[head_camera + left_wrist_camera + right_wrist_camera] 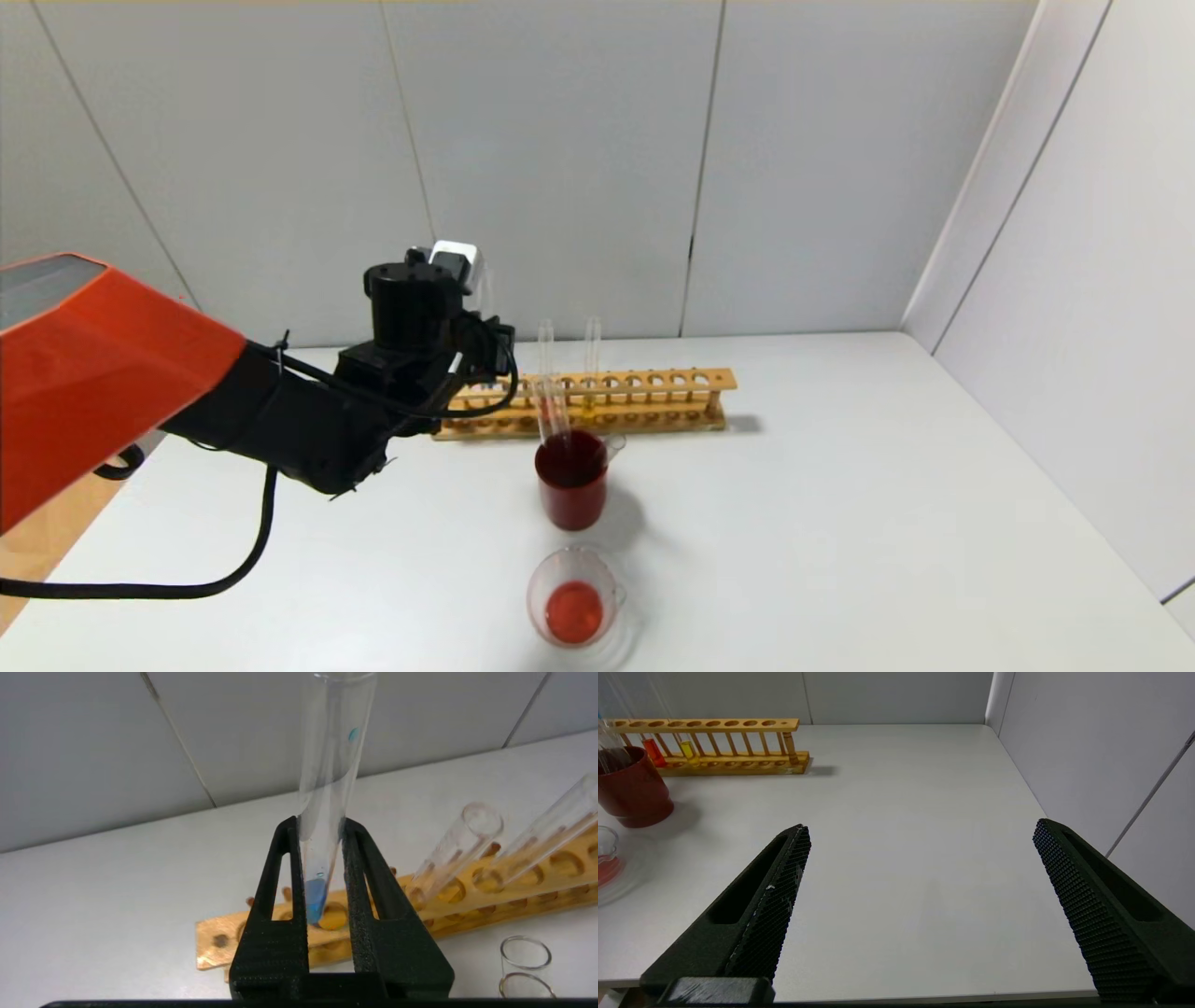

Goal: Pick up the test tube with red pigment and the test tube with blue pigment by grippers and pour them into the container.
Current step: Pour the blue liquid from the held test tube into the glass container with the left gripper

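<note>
My left gripper point(482, 325) is at the left end of the wooden rack point(597, 403). In the left wrist view it point(320, 828) is shut on the test tube with blue pigment point(316, 898), held upright with its bottom just above a rack hole. The container point(574, 597), a low clear glass cup, stands near the table's front and holds red liquid; it also shows in the right wrist view point(605, 858). A tube with red liquid point(654, 751) stands in the rack. My right gripper point(920, 830) is open and empty over the table's right side.
A dark red cup point(571, 487) stands between the rack and the container, with a clear tube point(551, 411) leaning in it. A yellow-liquid tube point(689, 751) stands in the rack. Walls close the table at the back and on the right.
</note>
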`<action>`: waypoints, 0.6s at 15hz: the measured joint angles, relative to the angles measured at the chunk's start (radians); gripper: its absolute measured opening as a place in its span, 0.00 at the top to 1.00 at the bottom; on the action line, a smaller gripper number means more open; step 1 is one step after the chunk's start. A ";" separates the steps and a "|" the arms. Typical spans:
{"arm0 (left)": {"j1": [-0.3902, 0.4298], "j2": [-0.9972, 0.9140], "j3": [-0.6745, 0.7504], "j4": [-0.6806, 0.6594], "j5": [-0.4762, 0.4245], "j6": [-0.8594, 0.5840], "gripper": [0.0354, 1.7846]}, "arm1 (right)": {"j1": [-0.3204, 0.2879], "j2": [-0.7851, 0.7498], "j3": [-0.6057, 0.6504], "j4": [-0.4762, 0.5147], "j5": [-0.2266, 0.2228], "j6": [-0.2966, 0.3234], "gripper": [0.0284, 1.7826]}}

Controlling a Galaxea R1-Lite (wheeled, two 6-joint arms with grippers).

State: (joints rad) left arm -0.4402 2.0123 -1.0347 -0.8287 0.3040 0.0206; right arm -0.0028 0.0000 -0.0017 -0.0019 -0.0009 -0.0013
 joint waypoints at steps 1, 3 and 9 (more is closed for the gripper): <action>0.000 -0.029 -0.012 0.025 0.001 0.005 0.85 | 0.000 0.000 0.000 0.000 0.000 0.000 0.02; -0.001 -0.089 -0.033 0.084 0.000 0.017 0.85 | 0.000 0.000 0.000 0.000 0.000 0.000 0.02; -0.004 -0.340 -0.070 0.368 0.003 0.068 0.85 | 0.000 0.000 0.000 0.000 0.000 0.000 0.02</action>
State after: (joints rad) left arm -0.4438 1.6726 -1.1045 -0.4609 0.3068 0.0889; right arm -0.0028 0.0000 -0.0017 -0.0023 -0.0013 -0.0013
